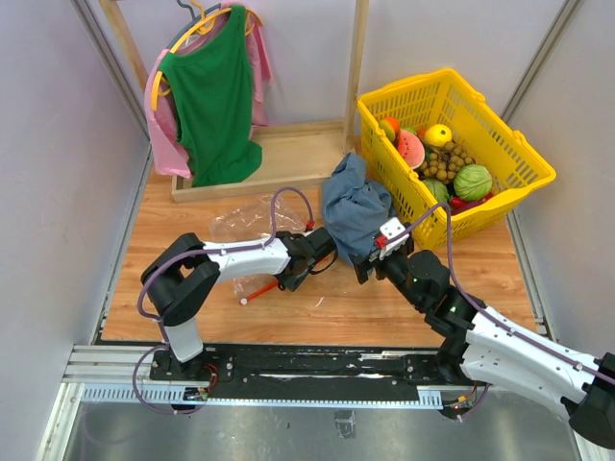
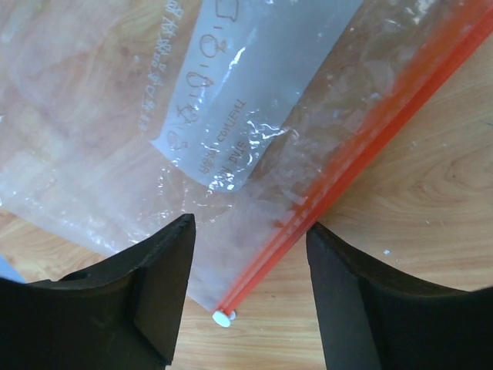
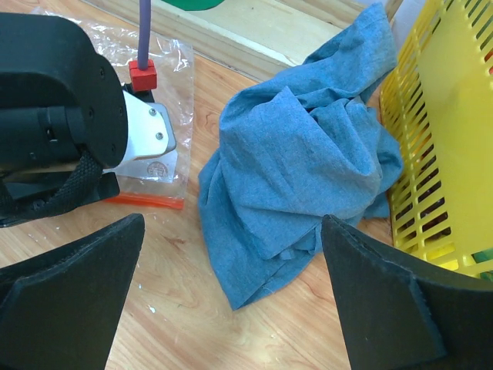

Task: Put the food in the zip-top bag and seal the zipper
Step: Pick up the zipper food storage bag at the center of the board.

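Black padded fingers of the left gripper (image 2: 250,301) stand apart close over the wooden table (image 2: 431,231). The end of the red-orange zipper (image 2: 347,162), with its small white tip, lies in the gap between them, and neither finger is closed on it. The zipper runs along one edge of the clear zip-top bag (image 2: 92,116), which lies flat on the table. On the bag is a white label patch (image 2: 254,92) with pale printing, and beside it a line of small characters; both are too faint and turned for me to read.

The right gripper (image 3: 231,308) is spread wide and holds nothing. It hangs over the wood, near a crumpled blue-grey cloth (image 3: 300,169). The cloth leans against a yellow lattice basket (image 1: 524,178).

The toy food (image 1: 437,187) is in this basket: a watermelon slice (image 1: 410,149), a yellow fruit (image 1: 438,134), a cluster of brown berries (image 1: 444,163) and a round green striped melon (image 1: 472,181). Behind, a wooden rack (image 1: 360,58) carries a green top (image 1: 213,96) on a hanger.
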### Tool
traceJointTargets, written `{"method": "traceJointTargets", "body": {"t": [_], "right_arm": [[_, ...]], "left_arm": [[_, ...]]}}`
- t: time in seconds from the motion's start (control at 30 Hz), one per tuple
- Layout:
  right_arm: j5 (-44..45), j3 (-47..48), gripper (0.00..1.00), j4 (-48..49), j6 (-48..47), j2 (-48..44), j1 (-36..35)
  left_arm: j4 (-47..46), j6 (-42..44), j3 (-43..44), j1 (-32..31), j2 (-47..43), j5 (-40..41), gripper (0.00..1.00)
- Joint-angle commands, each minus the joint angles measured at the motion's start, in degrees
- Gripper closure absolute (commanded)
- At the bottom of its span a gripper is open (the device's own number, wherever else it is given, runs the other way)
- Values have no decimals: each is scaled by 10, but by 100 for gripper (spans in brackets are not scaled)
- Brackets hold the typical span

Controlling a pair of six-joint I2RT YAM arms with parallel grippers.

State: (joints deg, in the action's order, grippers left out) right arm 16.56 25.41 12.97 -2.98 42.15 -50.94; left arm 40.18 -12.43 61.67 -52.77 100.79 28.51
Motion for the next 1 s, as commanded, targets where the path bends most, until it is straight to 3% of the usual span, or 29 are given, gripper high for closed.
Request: {"method": "traceJointTargets", "body": {"t": [0.0, 0.33, 0.7, 0.97], "right_arm": [[9, -9, 2, 14, 0, -5, 12], [0, -10, 2, 15, 5, -1, 16], [-13, -8, 2, 15, 10, 2, 17], [-14, -9, 2, 14, 17, -8, 19]], "left_arm": [[-13, 3, 6, -7, 20, 62, 38], [-28, -9, 18, -6, 4, 126, 53], [-59, -4, 21, -7, 36, 154, 59], [-70, -7, 22, -7, 45, 145, 80]]}}
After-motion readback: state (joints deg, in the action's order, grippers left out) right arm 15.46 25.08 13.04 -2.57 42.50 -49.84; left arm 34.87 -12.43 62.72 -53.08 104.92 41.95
